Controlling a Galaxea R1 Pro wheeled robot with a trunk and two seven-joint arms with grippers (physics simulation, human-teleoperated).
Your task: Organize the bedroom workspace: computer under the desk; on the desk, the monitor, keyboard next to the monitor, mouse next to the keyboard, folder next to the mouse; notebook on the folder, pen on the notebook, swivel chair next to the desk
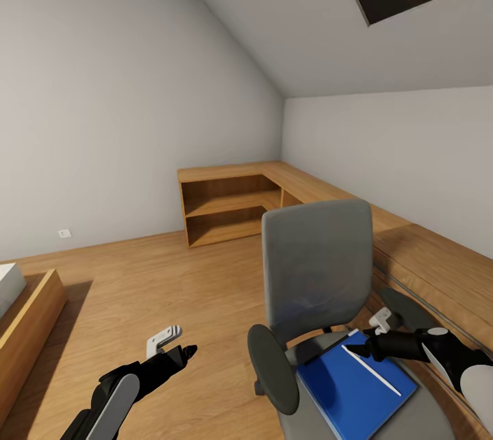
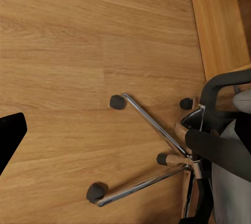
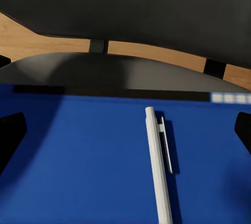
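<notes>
Right gripper (image 1: 361,347) hovers with jaws spread wide, holding nothing, just over the slim white pen (image 1: 371,370) lying on the flat blue folder (image 1: 342,385) on the grey swivel chair (image 1: 318,269) seat, apparently lined up to pinch the pen first; left gripper (image 1: 186,351) idles over wood floor (image 1: 150,289), aperture unclear.

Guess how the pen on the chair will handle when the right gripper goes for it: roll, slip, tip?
The pen is thin, smooth and round, so it may slip between fingers. Its side clip probably limits rolling. It lies flat on the blue item, a slick-looking surface, so a nudge from the right gripper could slide it toward an edge.
</notes>
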